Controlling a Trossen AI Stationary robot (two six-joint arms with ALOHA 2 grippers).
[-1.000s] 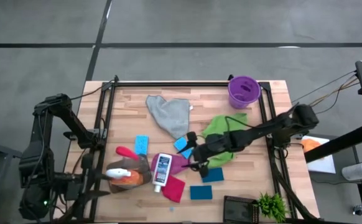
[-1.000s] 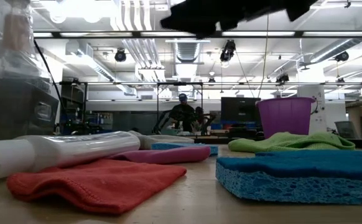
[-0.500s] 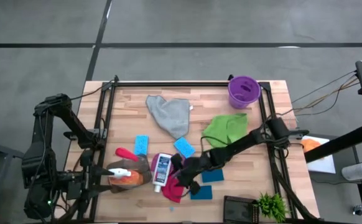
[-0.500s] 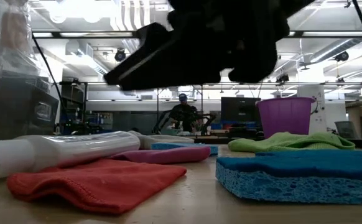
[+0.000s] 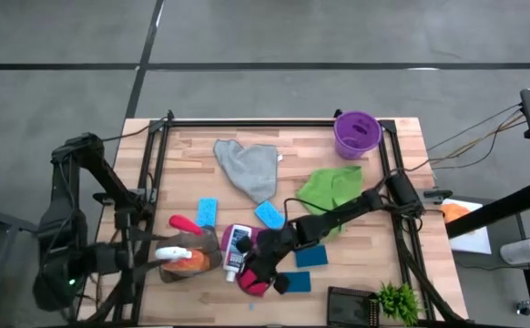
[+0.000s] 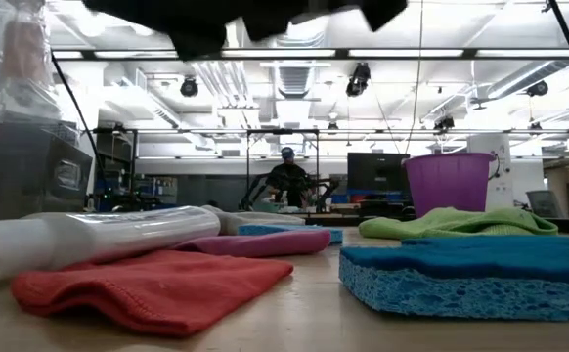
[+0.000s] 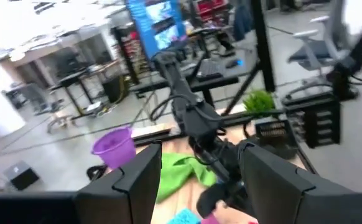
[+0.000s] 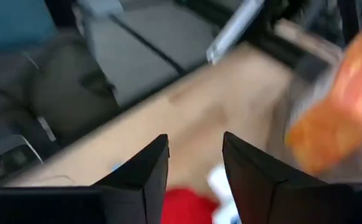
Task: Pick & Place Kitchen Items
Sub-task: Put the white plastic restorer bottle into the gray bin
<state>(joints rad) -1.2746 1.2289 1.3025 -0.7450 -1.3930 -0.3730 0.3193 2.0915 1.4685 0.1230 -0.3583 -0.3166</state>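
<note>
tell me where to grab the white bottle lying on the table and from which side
Take the small white bottle across the middle of its body, coming straight down from above. It lies flat on its side with its long axis running toward the table's near edge, so the fingers probably fit best across its narrow width.

The far strip of the tabletop (image 5: 192,137) lies bare beside the grey cloth (image 5: 249,167), with only the purple bucket (image 5: 357,133) at its right corner. The near half is crowded: white bottle (image 5: 236,251), red cloth (image 5: 255,276), blue sponges (image 5: 208,211) and orange spray bottle (image 5: 185,261) lie close together. The right arm (image 5: 338,217) stretches low across the green cloth (image 5: 331,188), barring passage there.
</note>
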